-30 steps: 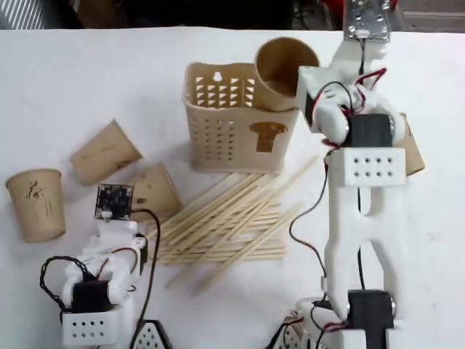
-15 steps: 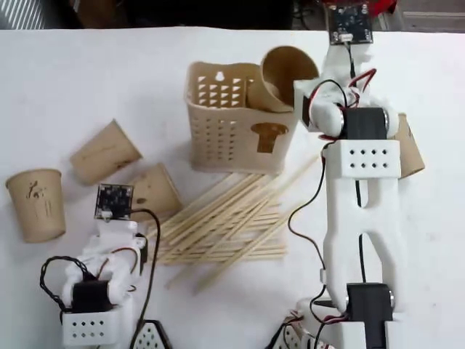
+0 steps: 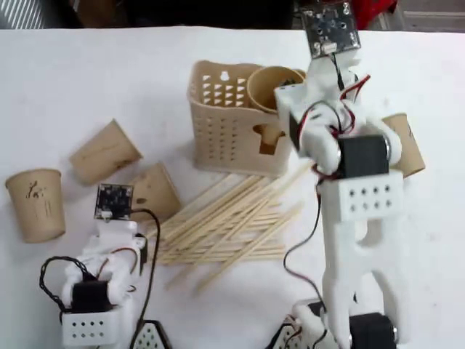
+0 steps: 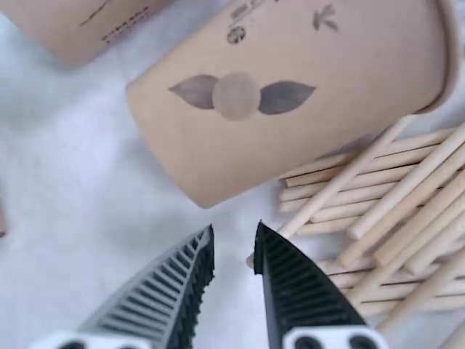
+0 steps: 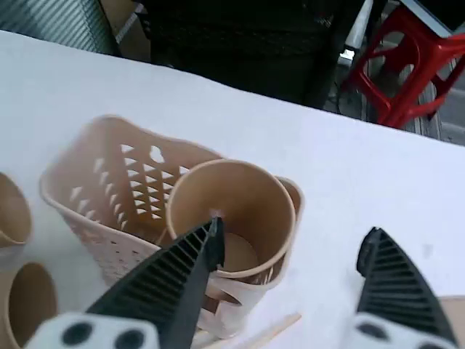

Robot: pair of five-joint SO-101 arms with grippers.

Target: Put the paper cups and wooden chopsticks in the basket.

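Note:
A tan paper cup (image 3: 272,86) stands upright in the right corner of the perforated beige basket (image 3: 225,123). In the right wrist view my right gripper (image 5: 290,236) is open wide just above that cup (image 5: 232,211), holding nothing. Three more cups lie on the left: one (image 3: 105,151), one (image 3: 36,203) and one (image 3: 156,190). Another cup (image 3: 405,145) is partly hidden behind the right arm. Wooden chopsticks (image 3: 232,218) are piled in front of the basket. My left gripper (image 4: 234,234) is slightly open and empty, just short of a lying cup (image 4: 290,94) and chopstick ends (image 4: 392,211).
The right arm (image 3: 356,189) stretches from the near edge over the chopsticks' right end to the basket. The left arm (image 3: 98,276) sits low at the near left. A red stool (image 5: 414,65) and dark furniture stand beyond the table's far edge.
The right arm swung left and brought the tilted cup from the basket's right rim down into the basket. The cup now stands upright and the fingers are apart. The left arm kept still.

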